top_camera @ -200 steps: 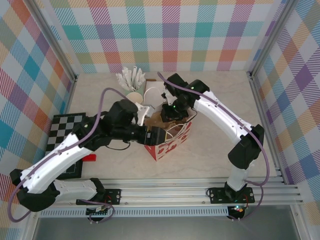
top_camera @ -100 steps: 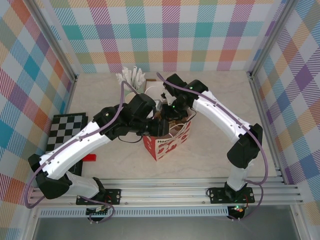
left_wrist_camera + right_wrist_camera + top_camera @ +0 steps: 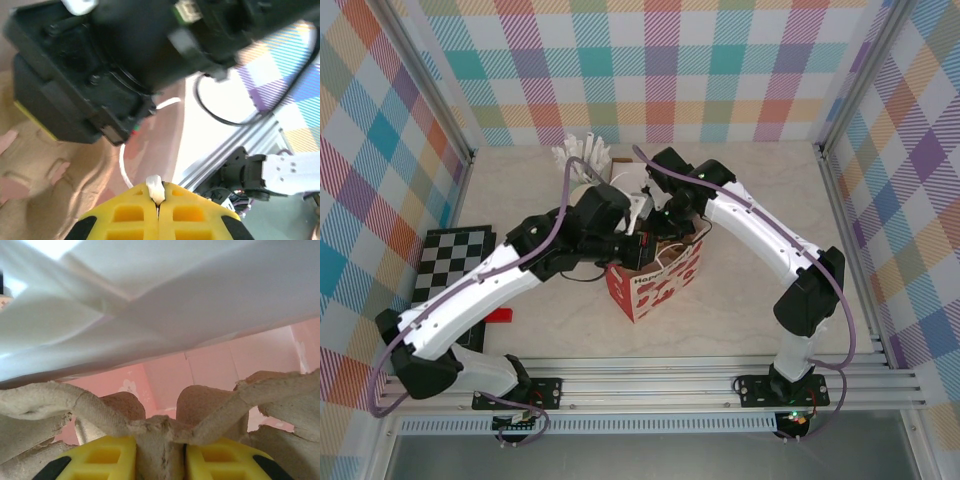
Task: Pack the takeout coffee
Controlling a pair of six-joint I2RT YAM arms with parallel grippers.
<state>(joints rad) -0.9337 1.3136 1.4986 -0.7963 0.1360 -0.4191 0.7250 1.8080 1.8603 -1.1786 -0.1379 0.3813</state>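
Pastel plaid walls box in a pale tabletop (image 3: pixel 750 300). Both arms meet over a red-and-white paper bag (image 3: pixel 660 285) at its centre.

The left arm (image 3: pixel 490 290) has changed most. A second ago it lay lower and further from the bag with its jaws spread. It has since swung across to the bag's mouth and closed up. The left pincer (image 3: pixel 156 192) is now pressed together on the bag's white handle cord (image 3: pixel 122 165), which loops away just ahead of the yellow fingertips. The dark body of the right wrist looms close beyond it.

The right arm (image 3: pixel 770 240) has barely moved. The right pincer (image 3: pixel 160 450) stays clamped on a ridge of the brown pulp cup carrier (image 3: pixel 160 430), one yellow finger on each side. The bag's pink inner wall lies just ahead of it and white paper hangs above.

I cannot tell where the takeout coffee sits, because the two wrists cover the bag's mouth and whatever the carrier holds.

My reading is that the fresh pinch on the cord steadies or lifts the bag's rim, so the carrier can settle inside without snagging. The packing looks well along, but the carrier has not been released.
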